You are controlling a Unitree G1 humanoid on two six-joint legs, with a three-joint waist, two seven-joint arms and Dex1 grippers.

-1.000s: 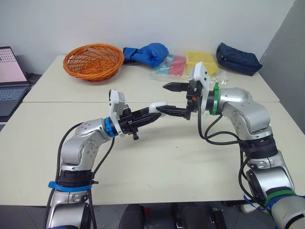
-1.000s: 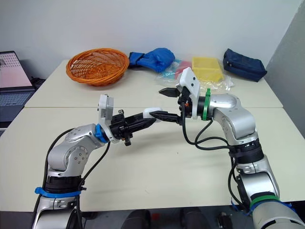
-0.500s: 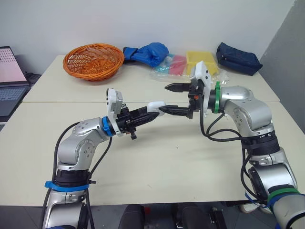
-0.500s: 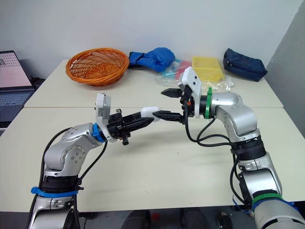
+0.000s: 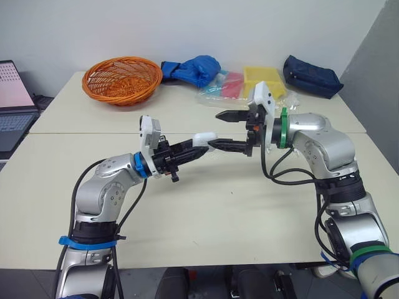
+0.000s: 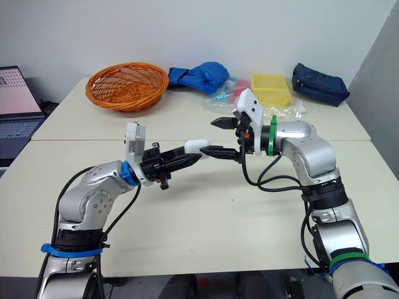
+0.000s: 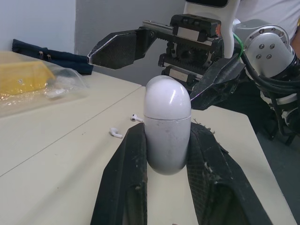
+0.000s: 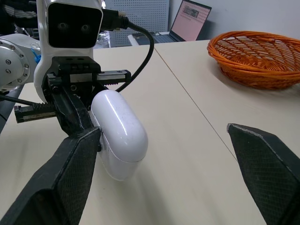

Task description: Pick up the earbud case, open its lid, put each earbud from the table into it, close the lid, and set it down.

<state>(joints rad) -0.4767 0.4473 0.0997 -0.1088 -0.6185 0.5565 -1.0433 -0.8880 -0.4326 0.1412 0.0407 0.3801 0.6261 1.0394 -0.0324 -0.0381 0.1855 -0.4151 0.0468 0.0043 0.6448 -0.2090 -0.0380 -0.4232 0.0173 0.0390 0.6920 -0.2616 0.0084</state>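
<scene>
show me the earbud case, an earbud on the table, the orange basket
earbud case (image 7: 167,124): left wrist view, middle of white body
earbud (image 7: 115,133): left wrist view, its middle
orange basket (image 5: 122,94): left eye view, front wall

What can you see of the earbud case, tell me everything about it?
The earbud case is a white, glossy, pill-shaped, plastic-looking shell with a thin seam marking its lid, which is shut. It is held above the table, its base half pinched between the left claw's black fingers. The open right claw faces its lid end, one finger close beside it; contact is unclear.
</scene>
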